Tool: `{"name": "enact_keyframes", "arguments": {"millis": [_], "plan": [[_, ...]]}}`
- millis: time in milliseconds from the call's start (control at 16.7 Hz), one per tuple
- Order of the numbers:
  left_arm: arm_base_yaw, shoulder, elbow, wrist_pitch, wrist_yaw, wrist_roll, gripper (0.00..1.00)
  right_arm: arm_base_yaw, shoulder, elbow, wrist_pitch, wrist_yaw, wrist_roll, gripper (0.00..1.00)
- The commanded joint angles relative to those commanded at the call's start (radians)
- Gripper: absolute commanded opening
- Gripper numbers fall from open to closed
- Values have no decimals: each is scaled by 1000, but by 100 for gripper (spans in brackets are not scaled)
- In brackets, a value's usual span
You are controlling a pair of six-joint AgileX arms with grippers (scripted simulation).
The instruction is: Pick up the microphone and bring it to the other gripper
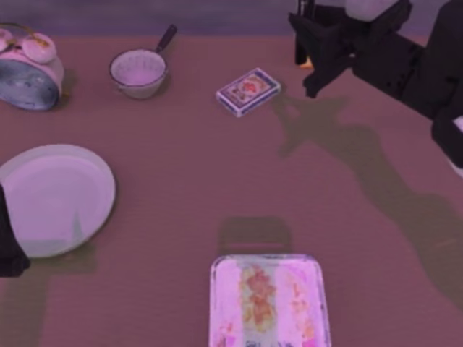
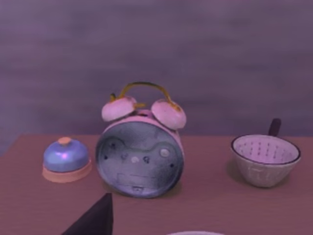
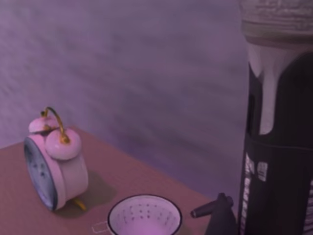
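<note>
Microphone (image 3: 276,147) upright, pinched in right pincer (image 1: 312,63) at tabletop's (image 1: 166,188) far-right edge, right of card box (image 1: 248,91); left pincer's (image 2: 93,220) state untellable.

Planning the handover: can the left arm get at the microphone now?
Probably not yet: the microphone is up in the right hand at the far right, the left hand sits by the plate at the left edge.
</note>
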Motion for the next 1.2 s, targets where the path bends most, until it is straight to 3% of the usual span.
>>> {"name": "enact_keyframes", "arguments": {"millis": [300, 720, 840, 1200], "plan": [[0, 0, 0, 0, 0, 0, 100, 20, -13, -3, -9, 16, 4, 0], [0, 0, 0, 0, 0, 0, 100, 230, -231, -102, -94, 216, 20, 0], [0, 0, 0, 0, 0, 0, 100, 270, -271, -118, -108, 253, 23, 0], [0, 0, 0, 0, 0, 0, 100, 272, -274, -117, -108, 256, 24, 0]]}}
